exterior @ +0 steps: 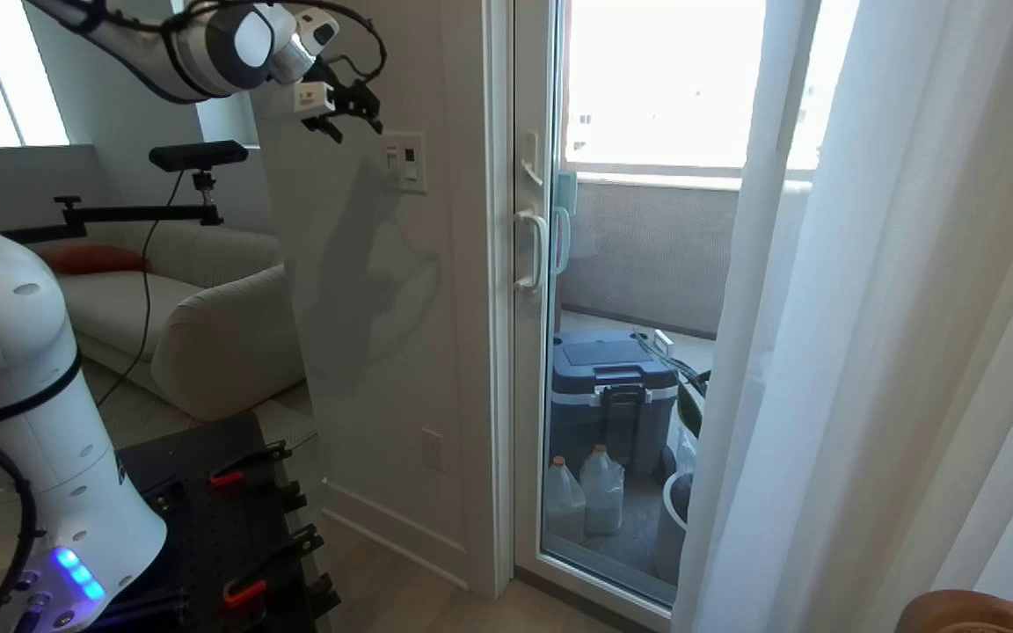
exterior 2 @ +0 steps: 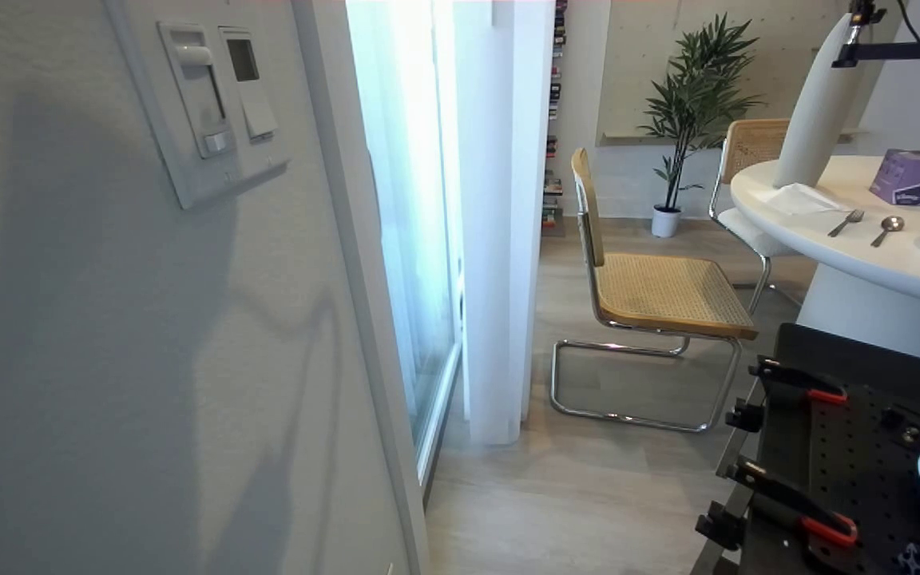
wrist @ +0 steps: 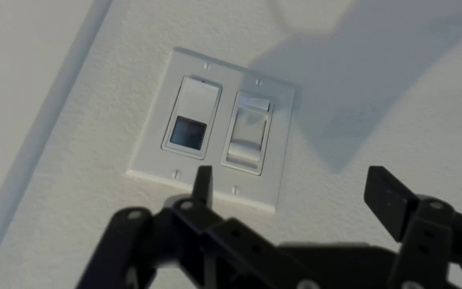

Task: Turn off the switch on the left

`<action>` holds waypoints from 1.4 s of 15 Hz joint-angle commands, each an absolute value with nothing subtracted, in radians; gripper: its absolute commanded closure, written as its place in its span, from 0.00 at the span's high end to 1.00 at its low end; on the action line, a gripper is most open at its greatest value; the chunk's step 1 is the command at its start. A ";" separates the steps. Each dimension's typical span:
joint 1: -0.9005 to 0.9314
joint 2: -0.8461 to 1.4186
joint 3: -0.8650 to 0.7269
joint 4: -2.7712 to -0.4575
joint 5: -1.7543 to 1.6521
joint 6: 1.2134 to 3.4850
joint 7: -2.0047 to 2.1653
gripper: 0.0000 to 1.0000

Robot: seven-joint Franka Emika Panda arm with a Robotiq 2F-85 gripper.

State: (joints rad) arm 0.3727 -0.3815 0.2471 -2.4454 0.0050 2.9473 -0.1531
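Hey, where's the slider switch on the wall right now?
In an exterior view, the slider switch sits at upper left, on the white wall plate, immediately left of the rocker switch with the small dark window.

A white wall plate (wrist: 223,116) sits near the centre of the wrist view, its top leaning between twelve and one o'clock. Its nine-o'clock half carries a paddle switch (wrist: 197,98) with a dark window (wrist: 188,133) at its six-o'clock end; its three-o'clock half, a slider (wrist: 250,128), knob (wrist: 244,152) toward six. The black gripper (wrist: 291,184) stands at six o'clock, fingers (wrist: 389,198) spread wide, one hiding part of the plate's six-o'clock rim. A shadow (wrist: 359,72) falls at two o'clock; a trim strip (wrist: 48,108) slants from eleven to eight.
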 commanded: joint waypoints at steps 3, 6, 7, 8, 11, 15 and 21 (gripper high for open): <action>0.425 -0.337 0.222 -2.404 0.002 2.966 -0.195 0.49; 0.381 -0.346 0.254 -2.410 -0.029 3.004 -0.150 0.27; 0.362 -0.350 0.264 -2.412 -0.039 3.020 -0.134 0.20; 0.350 -0.347 0.267 -2.412 -0.045 3.038 -0.130 0.11; 0.323 -0.338 0.275 -2.412 -0.065 3.066 -0.120 0.00; 0.310 -0.315 0.287 -2.405 -0.072 3.073 -0.114 0.00; 0.254 -0.275 0.349 -2.391 -0.080 3.083 -0.108 0.00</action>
State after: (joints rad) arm 0.3114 -0.3084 0.3013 -2.4199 -0.0412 3.0551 -0.1499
